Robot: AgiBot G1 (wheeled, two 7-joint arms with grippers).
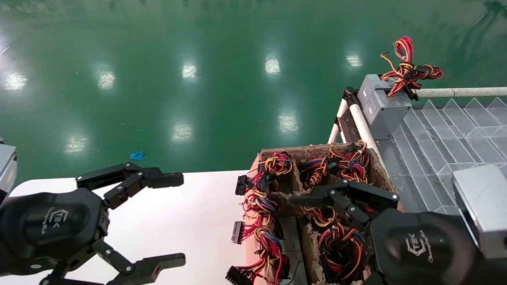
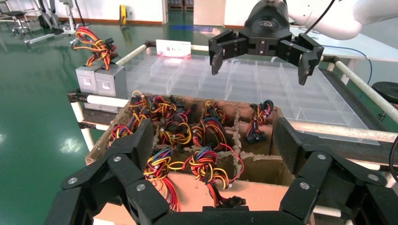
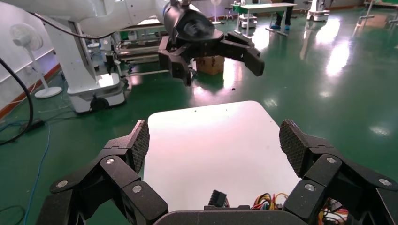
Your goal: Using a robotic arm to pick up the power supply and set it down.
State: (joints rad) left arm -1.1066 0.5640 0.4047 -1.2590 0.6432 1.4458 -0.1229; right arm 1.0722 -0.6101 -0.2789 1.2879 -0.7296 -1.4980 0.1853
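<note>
Both grippers are spread wide with nothing between their fingers. The right gripper (image 1: 340, 221) hangs over a cardboard box (image 1: 380, 166) whose compartments are crammed with bundles of red, yellow, orange and black wires (image 1: 336, 241) (some black connectors spill over the box's near edge toward the white tabletop (image 1: 190, 221)). In the left wrist view the same gripper (image 2: 263, 56) shows above the far side of the box (image 2: 108, 140), jaws apart and pointing level toward the camera.

The left gripper (image 1: 158, 221) hovers over the tabletop, to the left of the box, its fingers open toward the box. Seen from the right wrist, it (image 3: 216, 61) floats above the far end of the tabletop (image 3: 211, 140).

The power supply (image 1: 382, 105), a grey sheet-metal box, sits at the far corner of a rack of clear plastic dividers (image 1: 455, 130), just beyond the cardboard box, with its tied wire bundle (image 1: 408, 69) sticking up from the top. It is well apart from both grippers. In the left wrist view it (image 2: 101, 79) rests against the rack's white tube rail (image 2: 108, 101).
</note>
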